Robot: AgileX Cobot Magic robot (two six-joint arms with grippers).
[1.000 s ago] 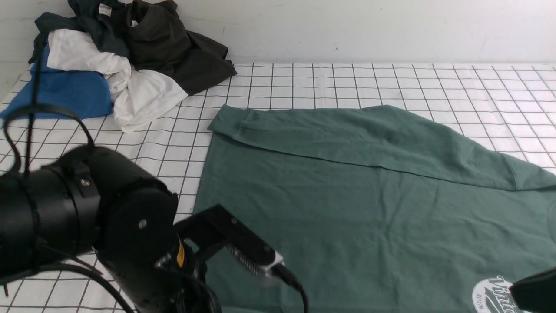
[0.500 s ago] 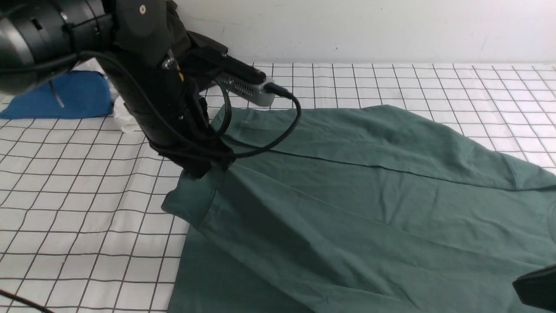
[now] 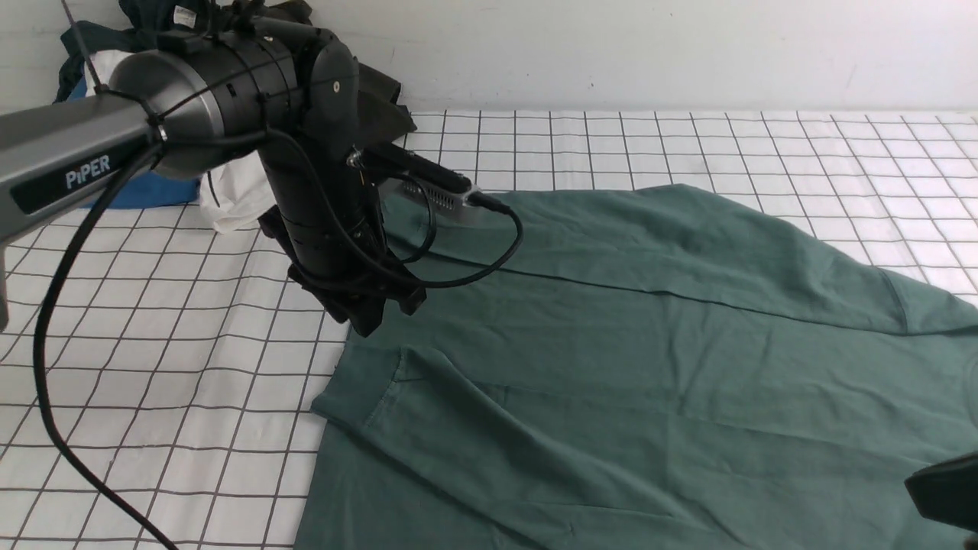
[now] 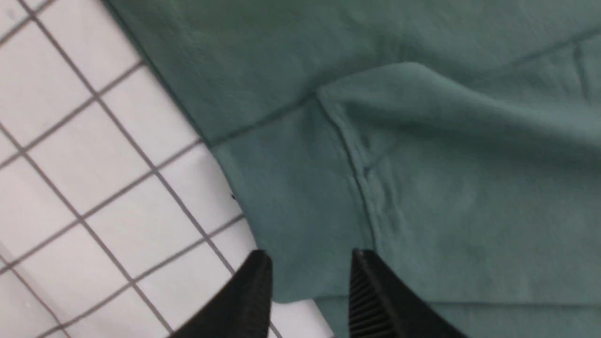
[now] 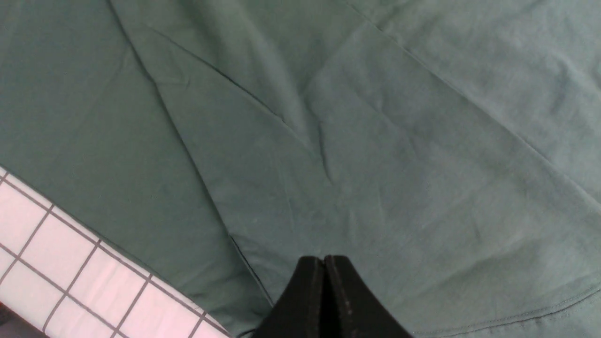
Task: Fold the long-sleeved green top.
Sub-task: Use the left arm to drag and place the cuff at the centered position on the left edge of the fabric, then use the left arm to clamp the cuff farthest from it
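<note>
Green long-sleeved top [image 3: 649,367], left arm [image 3: 321,191] masking heaped clothes [image 3: 225,202], likely shirts

The green long-sleeved top [image 3: 649,344] I am working on lies flat, spread over the near and right part of the scene, muted sage and softly creased. Its far sleeve [image 3: 611,229] is folded across the body toward the left. The near sleeve [image 3: 474,443] lies likewise, its cuff [image 3: 359,386] at the left edge.
</note>
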